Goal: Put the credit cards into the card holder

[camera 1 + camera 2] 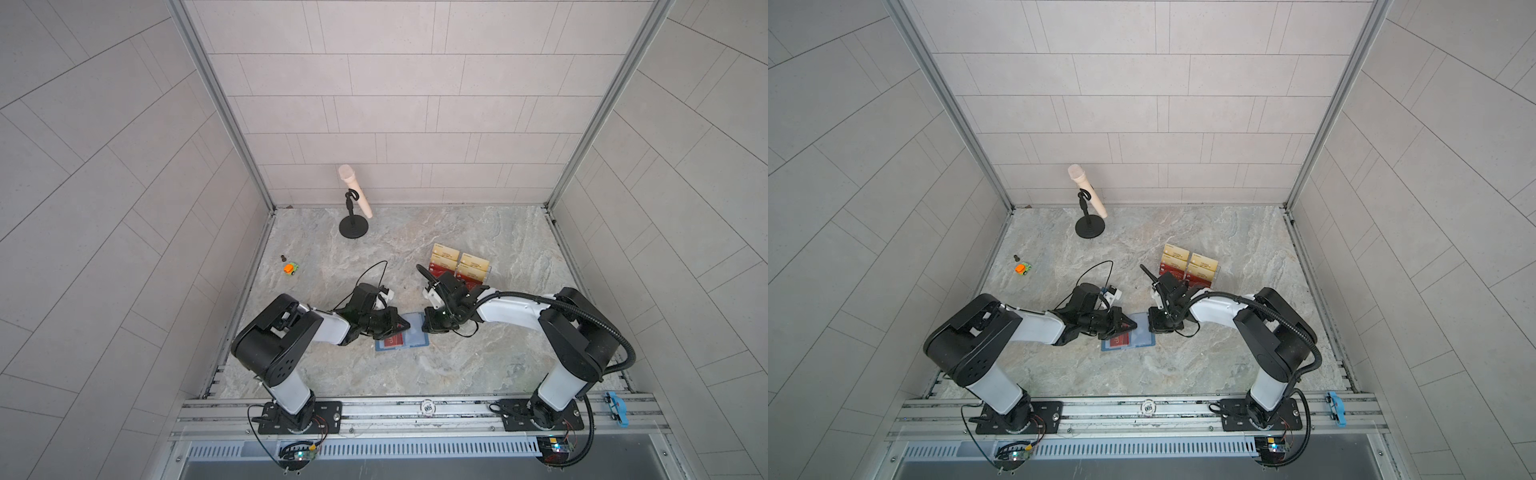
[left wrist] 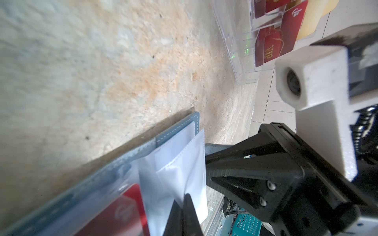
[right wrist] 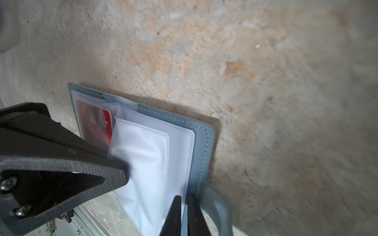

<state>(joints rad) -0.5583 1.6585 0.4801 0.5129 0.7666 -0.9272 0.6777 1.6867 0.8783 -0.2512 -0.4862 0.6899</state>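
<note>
In both top views the left gripper [image 1: 407, 327] covers part of the card holder [image 1: 417, 334]; the credit card [image 1: 393, 341] in it shows only partly. Print on the pale gold cards [image 1: 473, 262] is too small to read. The dark item [image 1: 283, 257] beside the toy car [image 1: 291, 269] cannot be identified. In the right wrist view the strap [image 3: 218, 202] is cut off by the picture edge, and the card is blurred.

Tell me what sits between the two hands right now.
The open card holder: its clear sleeves fill the short gap between the left hand and the right hand, nothing else. Both top views show it.
</note>
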